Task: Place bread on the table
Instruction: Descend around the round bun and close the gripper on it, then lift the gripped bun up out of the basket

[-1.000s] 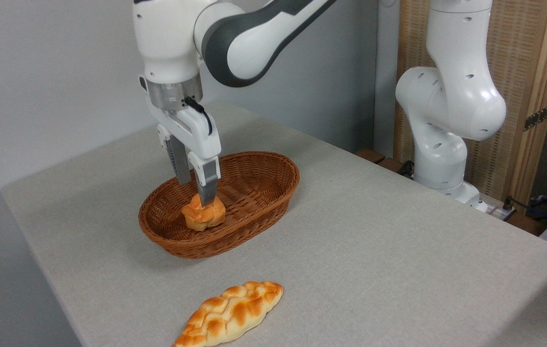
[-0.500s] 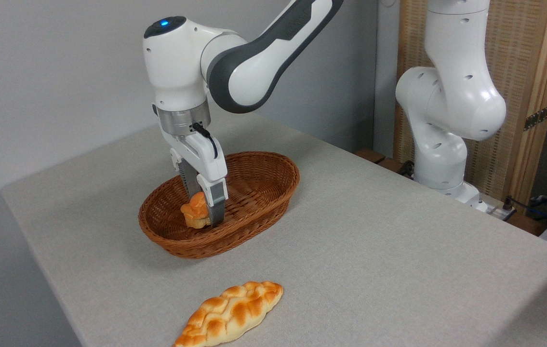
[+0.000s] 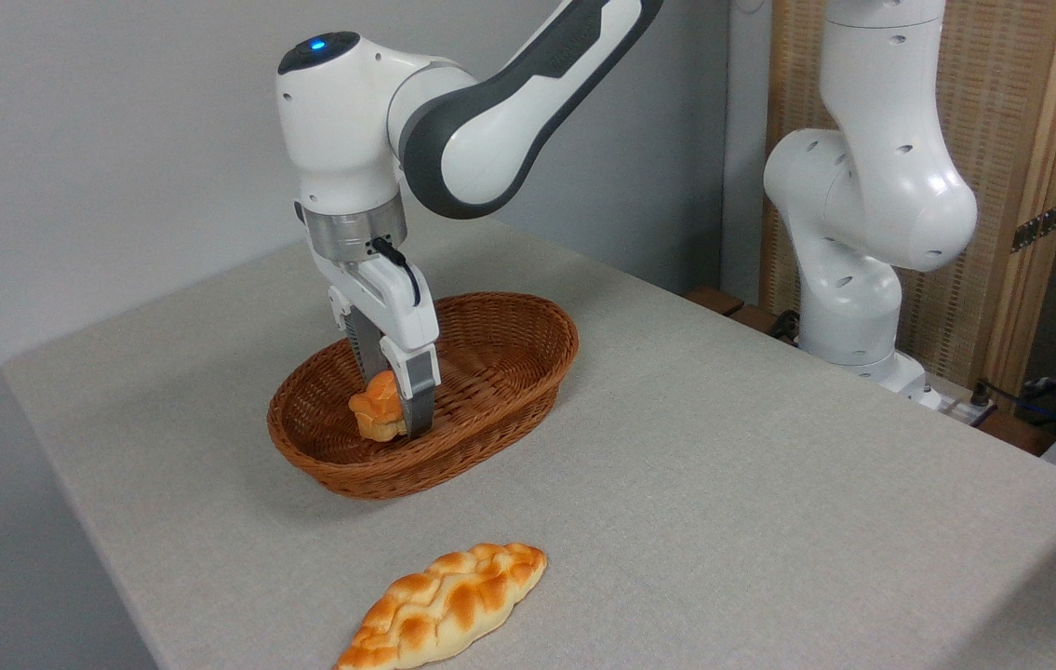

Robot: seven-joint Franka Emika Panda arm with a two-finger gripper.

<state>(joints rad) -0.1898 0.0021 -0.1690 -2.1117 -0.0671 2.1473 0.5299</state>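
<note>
The bread [image 3: 375,410], a small golden-orange bun, lies in the left part of the brown wicker basket [image 3: 509,368] on the grey-beige table [image 3: 751,465]. My gripper [image 3: 394,408] reaches down into the basket with its jaws on either side of the bun. One finger [image 3: 419,398] stands in front of the bun and hides its right side. The other finger is behind the bun, its tip hidden. The fingers stand apart at the same spread as before, so the gripper reads as open around the bun.
A long braided loaf [image 3: 446,608] lies on the cloth at the front of the view. A second white robot arm [image 3: 862,205] stands at the table's right rear, beside a wooden screen. The table's front edge is out of view.
Over the last second the arm dropped and shifted slightly right, bringing the fingers down around the bun. Nothing has moved in the last half second.
</note>
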